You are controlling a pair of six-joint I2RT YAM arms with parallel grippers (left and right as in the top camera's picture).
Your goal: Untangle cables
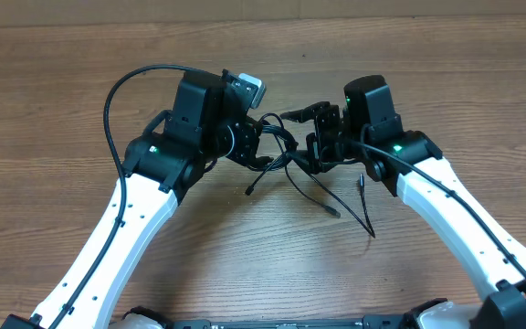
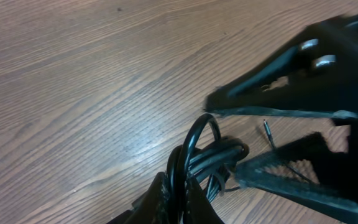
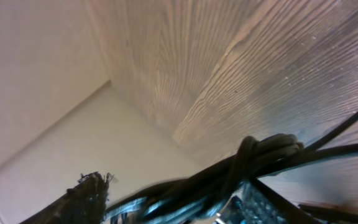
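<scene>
Left gripper (image 2: 178,202) clamped tight on the cables (image 2: 219,155), which loop out ahead of its fingertips. Right gripper (image 2: 222,138) jaws parted, bundle at its mouth; contact unconfirmed.

The left arm (image 1: 126,228) and right arm (image 1: 455,210) are angling inward; the left hand (image 2: 176,205) is pinching the cables (image 2: 219,152), the right hand (image 2: 224,138) is gaping wide.

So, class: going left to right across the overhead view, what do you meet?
In order: left arm's looping wire → left tool → cables in a tangle → right tool → right arm's white link.
</scene>
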